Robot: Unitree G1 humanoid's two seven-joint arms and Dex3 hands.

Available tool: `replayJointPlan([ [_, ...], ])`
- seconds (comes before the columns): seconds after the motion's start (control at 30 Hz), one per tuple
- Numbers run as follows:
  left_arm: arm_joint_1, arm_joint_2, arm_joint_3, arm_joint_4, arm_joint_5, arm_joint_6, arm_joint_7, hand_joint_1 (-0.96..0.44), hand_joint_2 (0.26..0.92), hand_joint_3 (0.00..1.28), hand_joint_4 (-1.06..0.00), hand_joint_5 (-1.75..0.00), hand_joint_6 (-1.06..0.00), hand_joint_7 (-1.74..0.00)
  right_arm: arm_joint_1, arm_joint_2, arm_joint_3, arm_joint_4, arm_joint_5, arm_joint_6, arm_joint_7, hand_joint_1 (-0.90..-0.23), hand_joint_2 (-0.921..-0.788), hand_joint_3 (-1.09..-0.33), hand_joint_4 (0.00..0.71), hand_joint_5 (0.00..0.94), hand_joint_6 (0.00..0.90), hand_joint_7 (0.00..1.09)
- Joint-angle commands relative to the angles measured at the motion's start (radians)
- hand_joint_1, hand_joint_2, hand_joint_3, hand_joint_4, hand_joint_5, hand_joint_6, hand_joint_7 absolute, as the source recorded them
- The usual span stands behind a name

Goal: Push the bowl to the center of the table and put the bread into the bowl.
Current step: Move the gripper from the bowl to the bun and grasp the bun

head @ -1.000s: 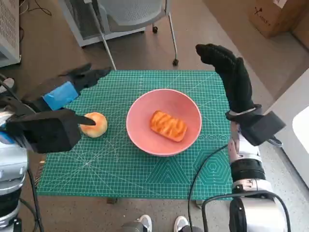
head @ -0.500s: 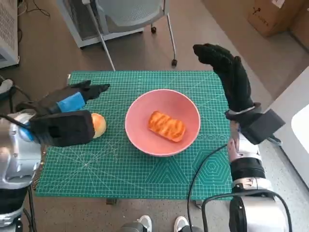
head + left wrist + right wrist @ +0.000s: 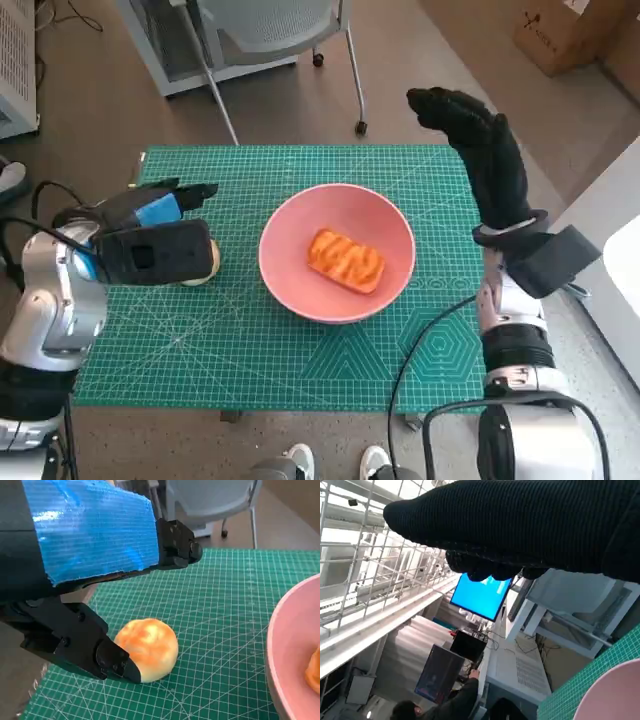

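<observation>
The desk (image 3: 300,345) carries the pink bowl (image 3: 337,252) at its centre, one pastry (image 3: 346,260) already inside. The round bread (image 3: 148,648) sits at nine o'clock — the left robot hand (image 3: 150,240) spread over it, not gripping. It should close evenly, lift clear of the rim. The right robot hand (image 3: 480,150) hovers empty at two o'clock. No legible writing.

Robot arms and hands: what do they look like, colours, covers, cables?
Left hand: black, blue tape across its back, on a silver-grey forearm. Right hand: black knitted glove, black wrist block, pale segmented forearm with a black cable looping beside it.
</observation>
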Motion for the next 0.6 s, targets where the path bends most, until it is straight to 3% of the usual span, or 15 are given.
replayJointPlan([
  [0.03, -0.036, -0.027, -0.028, 0.08, 0.026, -0.004, 0.033, 0.18, 0.744, 0.01, 0.0, 0.0, -0.17, 0.0, 0.027, -0.011, -0.006, 0.006, 0.007, 0.005, 0.005, -0.6, -0.921, -0.639, 0.156, 0.002, 0.347, 0.0],
  [0.6, -0.106, -0.094, -0.125, 0.347, 0.091, -0.015, 0.088, 0.06, 0.739, 0.0, 0.0, 0.0, -0.18, 0.0, 0.047, -0.009, -0.018, -0.02, 0.031, 0.019, 0.026, -0.595, -0.921, -0.631, 0.159, 0.002, 0.349, 0.0],
])
